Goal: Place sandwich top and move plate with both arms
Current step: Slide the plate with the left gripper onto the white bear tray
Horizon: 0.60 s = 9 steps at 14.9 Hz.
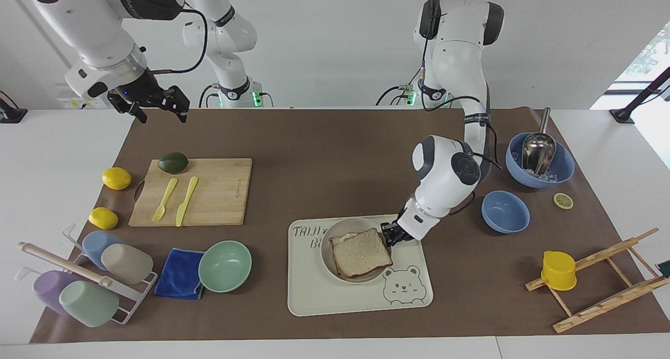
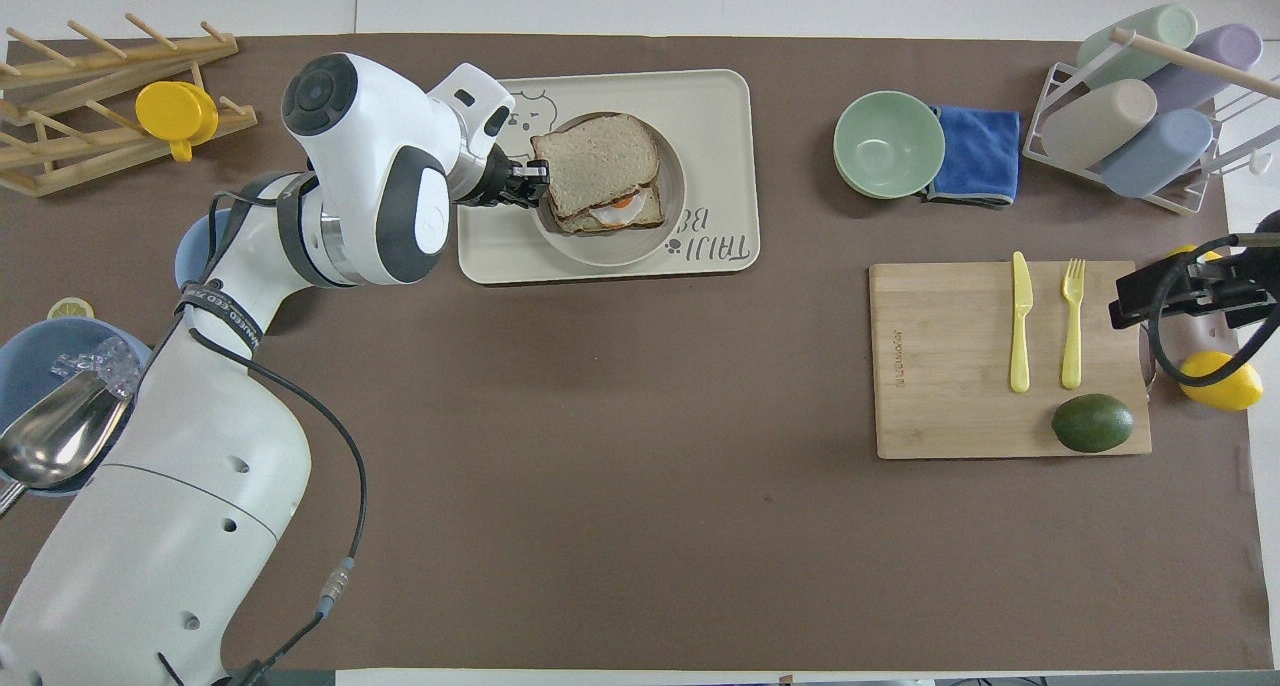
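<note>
The sandwich top (image 1: 361, 251) (image 2: 595, 161), a plain brown-crusted bread slice, lies on the egg-topped slice (image 2: 622, 206) in the round cream plate (image 1: 325, 244) (image 2: 610, 256). The plate is low on the bear-print tray (image 1: 335, 301) (image 2: 720, 96); I cannot tell whether it rests on it. My left gripper (image 1: 390, 233) (image 2: 535, 181) is shut on the plate's rim at the side toward the left arm's end of the table. My right gripper (image 1: 157, 105) (image 2: 1180, 296) waits open and empty, raised near the cutting board's corner.
A mint-green bowl (image 1: 225, 266) and blue cloth (image 1: 179, 280) lie beside the tray. A cutting board (image 1: 220, 191) holds fork, knife and avocado. Two blue bowls (image 1: 505, 211) (image 1: 562, 170) and a wooden rack with a yellow cup (image 1: 558, 270) stand at the left arm's end.
</note>
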### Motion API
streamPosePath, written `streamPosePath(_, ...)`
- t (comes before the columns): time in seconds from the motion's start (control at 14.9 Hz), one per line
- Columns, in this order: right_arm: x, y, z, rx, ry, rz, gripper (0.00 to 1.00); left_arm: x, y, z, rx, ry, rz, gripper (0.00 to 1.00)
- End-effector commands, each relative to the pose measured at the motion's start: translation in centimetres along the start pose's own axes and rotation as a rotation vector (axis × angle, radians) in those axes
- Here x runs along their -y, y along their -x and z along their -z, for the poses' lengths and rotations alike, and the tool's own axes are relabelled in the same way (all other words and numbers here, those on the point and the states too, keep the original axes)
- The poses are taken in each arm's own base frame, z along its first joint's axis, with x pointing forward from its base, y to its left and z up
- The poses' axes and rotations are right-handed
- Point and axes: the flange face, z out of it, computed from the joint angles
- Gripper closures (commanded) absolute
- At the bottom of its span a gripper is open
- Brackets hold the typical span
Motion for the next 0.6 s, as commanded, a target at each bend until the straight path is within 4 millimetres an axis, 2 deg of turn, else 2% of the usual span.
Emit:
streamPosePath(0.0, -0.3, 0.3, 0.1, -0.016, 0.014, 0.026, 0.0, 0.5, 0.3, 0.8, -0.015, -0.003, -0.006, 0.0)
streamPosePath(0.13, -0.3, 0.3, 0.1, -0.017, 0.018, 0.026, 0.0, 0.8, 0.2, 1.1, 0.001, -0.006, -0.002, 0.0)
streamPosePath(0.27, -0.3, 0.2, 0.2, -0.025, 0.018, 0.026, 0.0, 1.8, -0.7, 2.7, 0.008, -0.003, 0.015, 0.0)
streamPosePath(0.4, -0.3, 0.0, 0.2, -0.031, 0.018, 0.026, 0.0, 3.2, -1.2, 5.7, -0.006, 0.005, 0.044, 0.0)
streamPosePath(0.54, -0.3, 0.1, 0.3, -0.035, 0.024, 0.029, 0.0, 6.3, -1.7, 9.8, -0.011, 0.003, 0.084, 0.0)
